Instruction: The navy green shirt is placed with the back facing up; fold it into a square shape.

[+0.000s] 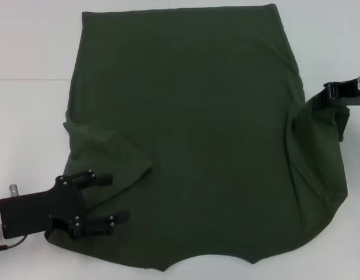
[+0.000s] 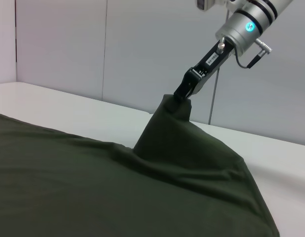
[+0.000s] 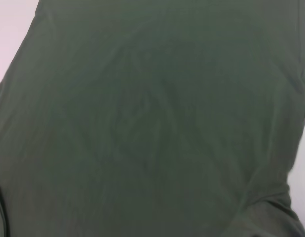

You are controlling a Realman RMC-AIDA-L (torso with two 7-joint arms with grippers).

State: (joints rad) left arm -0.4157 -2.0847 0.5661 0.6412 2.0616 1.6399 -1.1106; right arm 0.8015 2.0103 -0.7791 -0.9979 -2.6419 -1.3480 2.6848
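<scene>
The navy green shirt point(image 1: 191, 134) lies spread over the white table, filling most of the head view. My left gripper point(image 1: 109, 198) hovers open over the shirt's near left corner, beside the folded-in left sleeve point(image 1: 115, 157). My right gripper point(image 1: 334, 93) is shut on the shirt's right sleeve edge and holds it lifted off the table. In the left wrist view the shirt point(image 2: 93, 187) rises to a peak under that right gripper point(image 2: 184, 91). The right wrist view is filled by the shirt point(image 3: 152, 118).
White table point(image 1: 28, 87) shows around the cloth on the left, right and far side. A grey wall point(image 2: 117, 49) stands behind the table in the left wrist view.
</scene>
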